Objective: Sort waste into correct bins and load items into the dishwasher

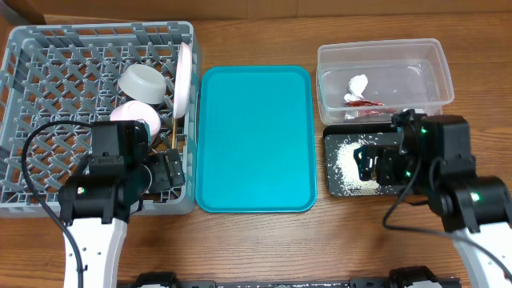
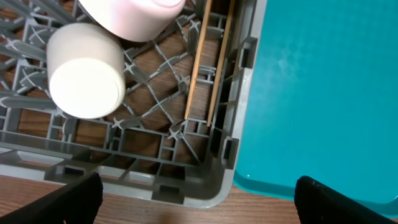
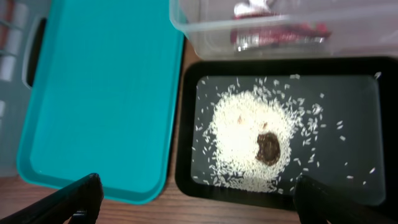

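The grey dish rack (image 1: 48,48) holds a white plate (image 1: 185,76) on edge, a white cup (image 1: 144,80), a pinkish bowl (image 1: 132,112) and two chopsticks (image 1: 174,132). The left wrist view shows the small white cup (image 2: 84,71), the pinkish bowl (image 2: 130,15) and the chopsticks (image 2: 205,62) in the rack's corner (image 2: 186,186). My left gripper (image 2: 199,208) is open and empty over that corner. The clear tub (image 1: 384,60) holds the red-and-white wrapper (image 1: 360,100). The black tray (image 3: 348,81) holds rice (image 3: 242,137) and a brown lump (image 3: 269,148). My right gripper (image 3: 199,205) is open and empty above the tray.
A flat teal serving tray (image 1: 254,136) lies between the rack and the bins, with nothing on it. It also shows in the left wrist view (image 2: 323,93) and the right wrist view (image 3: 99,93). Bare wooden table runs along the front.
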Robot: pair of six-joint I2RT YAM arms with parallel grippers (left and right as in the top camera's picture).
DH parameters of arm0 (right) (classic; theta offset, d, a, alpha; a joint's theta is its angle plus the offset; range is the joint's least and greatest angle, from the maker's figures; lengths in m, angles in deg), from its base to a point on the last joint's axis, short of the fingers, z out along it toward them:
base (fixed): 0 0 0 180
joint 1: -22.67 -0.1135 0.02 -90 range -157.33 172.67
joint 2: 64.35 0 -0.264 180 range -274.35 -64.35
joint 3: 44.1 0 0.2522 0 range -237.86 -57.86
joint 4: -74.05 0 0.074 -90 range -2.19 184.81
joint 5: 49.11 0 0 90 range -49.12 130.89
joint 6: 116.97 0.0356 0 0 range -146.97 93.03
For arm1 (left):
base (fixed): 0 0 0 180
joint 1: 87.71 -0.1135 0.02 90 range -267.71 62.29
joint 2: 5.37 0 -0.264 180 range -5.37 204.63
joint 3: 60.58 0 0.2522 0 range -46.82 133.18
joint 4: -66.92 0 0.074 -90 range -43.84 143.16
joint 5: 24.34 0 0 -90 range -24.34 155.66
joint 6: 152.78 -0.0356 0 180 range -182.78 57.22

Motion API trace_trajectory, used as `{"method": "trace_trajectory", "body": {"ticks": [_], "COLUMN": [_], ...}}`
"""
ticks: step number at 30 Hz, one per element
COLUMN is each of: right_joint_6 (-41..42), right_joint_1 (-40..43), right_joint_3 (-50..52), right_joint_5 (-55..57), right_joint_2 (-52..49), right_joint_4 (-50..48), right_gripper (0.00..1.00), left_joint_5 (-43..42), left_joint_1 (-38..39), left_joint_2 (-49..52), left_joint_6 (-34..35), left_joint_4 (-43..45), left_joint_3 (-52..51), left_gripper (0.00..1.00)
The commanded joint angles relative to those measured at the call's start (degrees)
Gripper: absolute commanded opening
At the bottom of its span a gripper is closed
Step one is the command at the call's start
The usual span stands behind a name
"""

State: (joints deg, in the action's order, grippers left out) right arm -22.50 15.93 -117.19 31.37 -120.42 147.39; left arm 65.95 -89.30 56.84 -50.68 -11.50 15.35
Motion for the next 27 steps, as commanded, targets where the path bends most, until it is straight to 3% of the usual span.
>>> {"method": "trace_trajectory", "body": {"ticks": [1,7,19,27], "right_joint_6": [-0.2,-0.3,0.0,0.0], "right_joint_1": [0.1,0.1,0.0,0.0], "right_joint_3": [0.2,4.9,38.2,49.8], "right_joint_5": [2.0,6.2,5.6,8.5], "right_joint_2": [5.3,15.9,40.5,49.2], "right_joint_4": [0.2,-7.6,-51.8,-64.3], "right_gripper": [1.0,1.0,1.0,1.0], "left_joint_5": [0.5,0.5,0.5,0.5], "left_joint_1": [0.2,0.2,0.1,0.1], "left_joint_2": [2.2,6.1,13.6,17.2], "left_joint_6": [0.3,0.3,0.3,0.3], "left_joint_4": [0.2,0.2,0.2,0.3], "left_joint_3": [-0.6,-0.6,-0.6,-0.6], "left_gripper": [1.0,1.0,1.0,1.0]}}
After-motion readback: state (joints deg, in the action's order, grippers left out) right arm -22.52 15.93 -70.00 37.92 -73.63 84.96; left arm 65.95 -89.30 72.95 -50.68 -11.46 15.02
